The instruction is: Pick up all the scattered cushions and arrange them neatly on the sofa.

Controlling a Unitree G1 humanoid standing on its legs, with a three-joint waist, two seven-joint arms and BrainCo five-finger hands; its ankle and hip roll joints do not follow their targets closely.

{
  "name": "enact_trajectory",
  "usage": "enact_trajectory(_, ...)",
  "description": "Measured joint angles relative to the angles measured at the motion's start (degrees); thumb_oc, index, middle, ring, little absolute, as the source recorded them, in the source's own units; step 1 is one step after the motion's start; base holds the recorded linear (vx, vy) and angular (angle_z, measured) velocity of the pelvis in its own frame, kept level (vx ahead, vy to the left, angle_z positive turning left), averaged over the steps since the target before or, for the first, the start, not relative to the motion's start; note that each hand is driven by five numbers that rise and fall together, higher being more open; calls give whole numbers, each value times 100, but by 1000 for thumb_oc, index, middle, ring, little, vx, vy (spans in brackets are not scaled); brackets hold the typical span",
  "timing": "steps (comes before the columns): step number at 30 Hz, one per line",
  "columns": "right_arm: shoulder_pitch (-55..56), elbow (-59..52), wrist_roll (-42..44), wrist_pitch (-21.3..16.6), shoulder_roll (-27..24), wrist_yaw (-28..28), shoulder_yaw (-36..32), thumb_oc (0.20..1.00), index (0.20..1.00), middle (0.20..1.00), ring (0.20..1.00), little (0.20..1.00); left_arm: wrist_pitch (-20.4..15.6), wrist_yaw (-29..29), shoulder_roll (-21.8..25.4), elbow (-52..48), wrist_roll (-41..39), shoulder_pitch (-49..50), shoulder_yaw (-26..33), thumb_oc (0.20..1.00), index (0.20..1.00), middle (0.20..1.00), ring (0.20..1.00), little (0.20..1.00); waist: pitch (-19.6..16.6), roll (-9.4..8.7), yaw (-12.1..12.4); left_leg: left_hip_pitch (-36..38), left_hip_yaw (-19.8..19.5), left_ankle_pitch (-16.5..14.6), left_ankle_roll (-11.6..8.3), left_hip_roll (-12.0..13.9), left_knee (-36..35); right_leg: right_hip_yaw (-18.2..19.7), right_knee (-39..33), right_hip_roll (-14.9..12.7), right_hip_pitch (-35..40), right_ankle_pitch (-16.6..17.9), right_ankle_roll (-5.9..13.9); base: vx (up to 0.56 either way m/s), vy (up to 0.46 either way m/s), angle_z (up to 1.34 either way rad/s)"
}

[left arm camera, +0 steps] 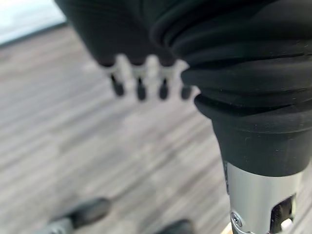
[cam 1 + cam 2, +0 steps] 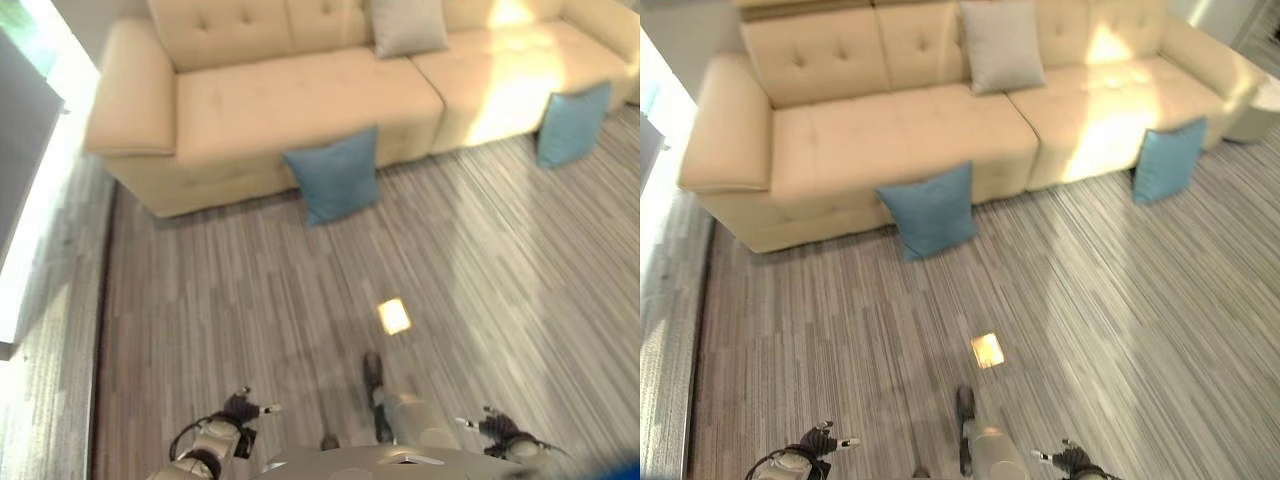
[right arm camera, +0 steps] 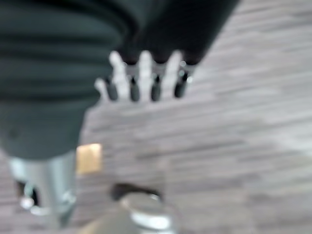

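One grey cushion (image 2: 1002, 45) sits on the sofa (image 2: 900, 140) — that part is done. Two blue cushions (image 2: 930, 210) (image 2: 1168, 160) sit on the floor (image 2: 840, 330), leaning on the sofa front — both left to pick up. The left hand (image 1: 141, 83) and right hand (image 3: 141, 78) hang low, fingers straight, holding nothing.

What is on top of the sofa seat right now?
One grey cushion stands on the sofa seat against the backrest. Both blue cushions, near and far, sit on the floor, leaning against the sofa front. Whatever lies behind them is hidden.
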Motion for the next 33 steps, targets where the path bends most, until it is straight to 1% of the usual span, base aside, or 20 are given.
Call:
enact_trajectory(1,-26,-38,0,-16,-54,1,1,1000,1000,1000,1000,1000,-4,1,-27,0,-2,44,6,1000,1000,1000,1000,1000,-24,-10,72,-147,13,-49,-78,-1,497,0,-253,-17,274,31,-105,90,-241,51)
enact_trajectory(2,-33,-78,15,-53,-105,-7,-16,1000,1000,1000,1000,1000,1,-4,-72,31,-8,-60,-10,1000,1000,1000,1000,1000,-29,-104,41,-734,107,-190,-517,53,1688,-235,-357,-111,425,-16,-241,63,-159,81)
enact_trajectory(3,-50,-70,16,-57,-145,-3,-11,1000,1000,1000,1000,1000,-11,-2,-97,11,-13,-184,-53,1000,1000,1000,1000,1000,-34,-178,66,-1438,358,-142,-754,114,2794,-387,-355,-172,455,-104,-311,92,-120,78)
enact_trajectory(4,-130,-36,20,-58,-150,-5,-1,1000,1000,1000,1000,1000,-27,-2,-92,-54,-17,-205,-52,1000,1000,1000,1000,1000,-16,-205,151,-1676,465,-146,-746,163,3027,-396,-355,-169,515,-157,-354,123,-77,38)
enact_trajectory(5,-187,-31,25,-68,-136,-5,10,1000,1000,1000,1000,1000,-32,-3,-81,-60,-20,-223,-53,1000,1000,1000,1000,1000,13,-292,176,-1877,540,-147,-732,230,2941,-423,-356,-156,587,-235,-362,168,-48,6)
enact_trajectory(7,-214,-13,68,-57,-84,-5,11,1000,1000,1000,1000,1000,-14,-5,-25,-49,-62,-265,-60,1000,1000,1000,1000,1000,89,-422,144,-1984,660,-18,-572,310,1696,-475,-380,-157,821,-512,-203,198,-10,12)
enact_trajectory(11,-173,240,68,-21,-31,-16,8,1000,1000,1000,1000,1000,-3,0,5,-32,-60,-244,-62,1000,1000,1000,1000,1000,122,-413,103,-2187,835,1243,-480,294,-403,-537,-392,-99,1124,-857,-48,241,41,11)
enact_trajectory(12,-150,303,67,-13,-32,-14,-5,1000,1000,1000,1000,1000,22,-2,3,-30,-58,-208,-68,1000,1000,1000,1000,1000,105,-353,86,-2241,829,1470,-487,329,-497,-519,-390,-45,1157,-928,-97,204,102,-30)
enact_trajectory(14,-145,324,65,0,-39,-18,-9,1000,1000,1000,1000,1000,110,1,3,27,-59,-126,-55,1000,1000,1000,1000,1000,70,-202,116,-2115,817,1670,-188,278,-233,-342,-350,29,1451,-1147,15,264,180,-52)
enact_trajectory(15,-135,330,64,1,-25,-13,-6,1000,1000,1000,1000,1000,101,1,-17,27,-59,-69,-56,1000,1000,1000,1000,1000,16,-168,97,-1694,828,1639,228,164,-626,-193,-22,-88,1527,-1327,241,177,159,-45)
enact_trajectory(16,-161,298,62,3,-35,-14,-10,1000,1000,1000,1000,1000,105,0,-39,24,-59,-67,-60,1000,1000,1000,1000,1000,80,-48,54,-1535,846,1656,377,173,-758,-199,358,-83,1438,-1367,300,80,104,-38)
enact_trajectory(17,-179,225,61,3,-37,-11,-11,1000,1000,1000,1000,1000,104,1,-46,20,-58,-82,-81,1000,1000,1000,1000,1000,121,24,25,-1460,860,1612,443,208,-749,-210,805,-75,1258,-1440,403,68,108,-18)
enact_trajectory(19,-188,-76,57,-6,-1,2,38,1000,1000,1000,1000,1000,99,4,77,18,-56,-277,-421,1000,1000,1000,1000,1000,170,95,-21,-1238,888,1419,578,185,-727,-222,3395,-278,56,-1725,661,111,93,2)
enact_trajectory(21,-214,-151,56,-32,16,0,59,1000,1000,1000,1000,1000,85,4,138,-11,-57,-400,-494,1000,1000,1000,1000,1000,231,-40,-24,-1074,909,1272,637,-15,-728,-189,4053,-644,-484,-1772,663,158,23,12)
enact_trajectory(25,-367,-249,20,-49,21,3,58,1000,1000,1000,1000,1000,86,2,145,40,-59,-403,-401,1000,1000,1000,1000,1000,291,11,-9,-822,958,989,396,-27,-727,-183,2556,-734,-781,-1640,700,207,-84,-11)
enact_trajectory(27,-412,-324,4,-56,20,4,58,1000,1000,1000,1000,1000,86,3,141,196,-58,-383,-204,1000,1000,1000,1000,1000,283,-7,-26,-703,982,793,179,-46,-729,-174,1064,-663,-815,-1156,828,164,-115,-5)
enact_trajectory(28,-422,-312,4,-53,18,2,53,1000,1000,1000,1000,1000,94,4,148,200,-58,-350,-166,1000,1000,1000,1000,1000,276,-18,-39,-628,987,751,298,-67,-728,-119,540,-648,-815,-763,828,191,-169,16)
enact_trajectory(31,-238,-167,-2,-19,34,13,34,1000,1000,1000,1000,1000,80,1,128,192,-57,-27,-59,1000,1000,1000,1000,1000,110,-109,-72,-243,849,403,258,-49,-740,-113,496,-689,-673,-381,778,180,-191,21)
enact_trajectory(32,-172,-112,-1,-20,11,9,3,1000,1000,1000,1000,1000,83,1,74,191,-57,71,-45,1000,1000,1000,1000,1000,65,-75,-108,-54,791,273,130,91,-728,-239,585,-619,-572,-47,603,246,-372,32)
enact_trajectory(33,-147,-41,-1,-17,-13,10,1,1000,1000,1000,1000,1000,83,-4,-10,192,-56,147,-49,1000,1000,1000,1000,1000,-19,53,-138,32,710,191,11,286,-720,-370,592,-454,-490,-75,493,156,-318,34)
